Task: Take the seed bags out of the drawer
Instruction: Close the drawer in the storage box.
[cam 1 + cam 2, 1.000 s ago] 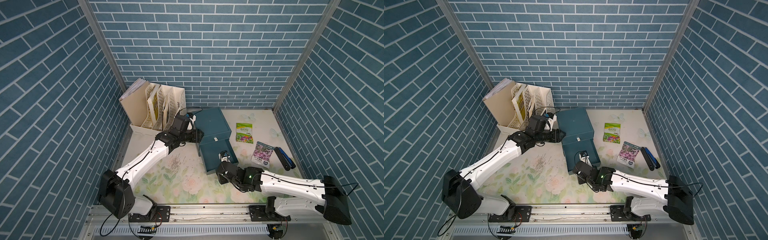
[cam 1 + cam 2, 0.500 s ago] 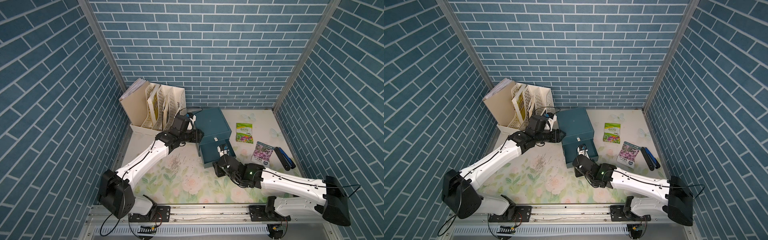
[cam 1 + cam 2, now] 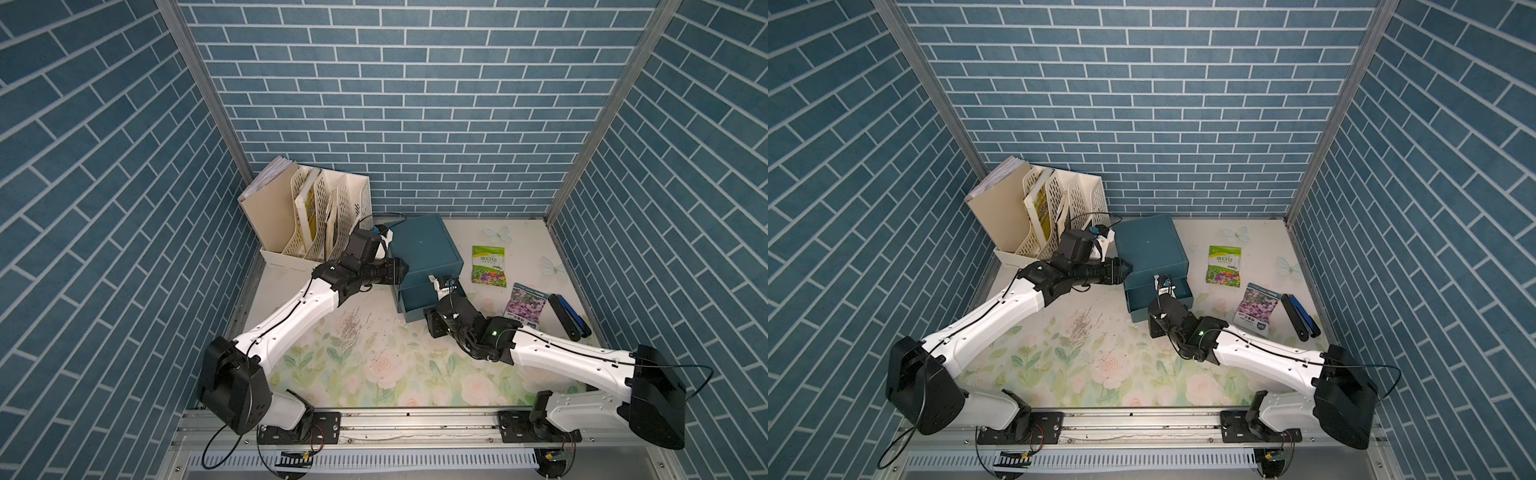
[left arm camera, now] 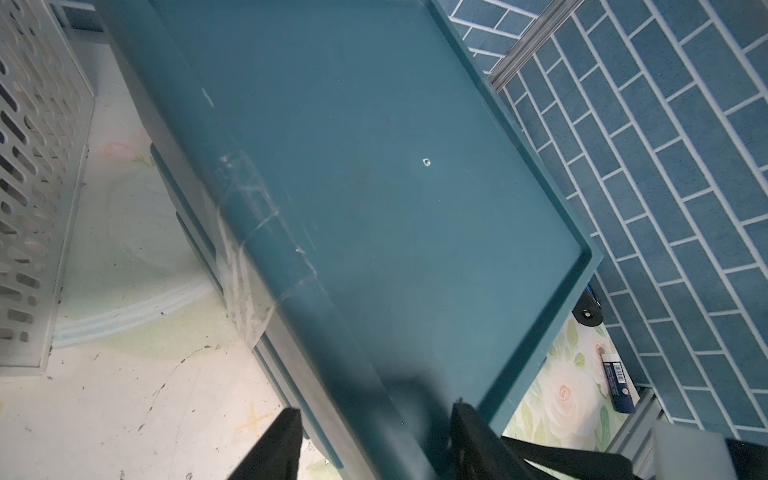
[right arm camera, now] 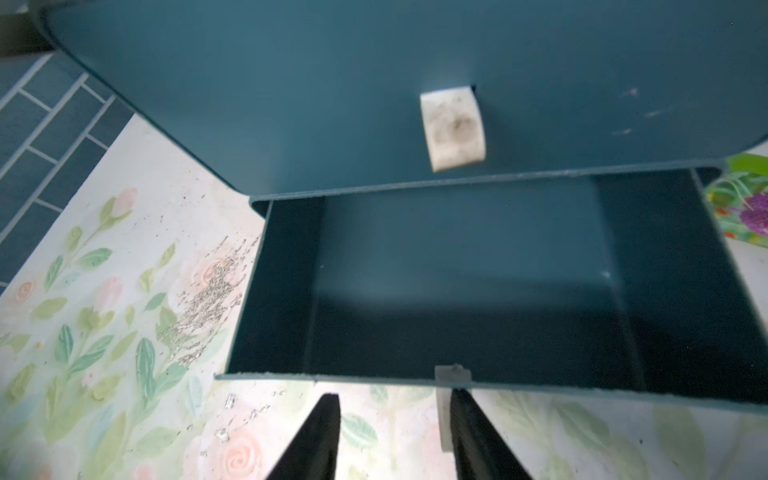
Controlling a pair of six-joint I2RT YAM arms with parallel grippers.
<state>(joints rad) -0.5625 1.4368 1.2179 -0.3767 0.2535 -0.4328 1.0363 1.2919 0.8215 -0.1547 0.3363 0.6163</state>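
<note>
Two seed bags lie on the floral mat to the right of the teal cabinet (image 3: 424, 249): a green-white one (image 3: 489, 264) (image 3: 1224, 270) and a pink-purple one (image 3: 523, 305) (image 3: 1256, 307). The cabinet's lower drawer (image 3: 415, 309) (image 5: 478, 291) stands partly out, and the part of its inside that shows is bare. My right gripper (image 5: 392, 395) (image 3: 436, 305) is open at the drawer's front wall, one finger against its white tab (image 5: 453, 374). My left gripper (image 4: 374, 407) (image 3: 401, 270) clamps the cabinet's upper left edge.
A cream file organizer (image 3: 316, 216) with papers stands at the back left, close behind my left arm. A black and blue object (image 3: 567, 316) lies by the right wall. Dark specks (image 3: 353, 328) dot the mat in front of the cabinet. Blue brick walls close in three sides.
My right gripper has moved toward the cabinet and the lower drawer has slid most of the way in. The left arm has stayed put.
</note>
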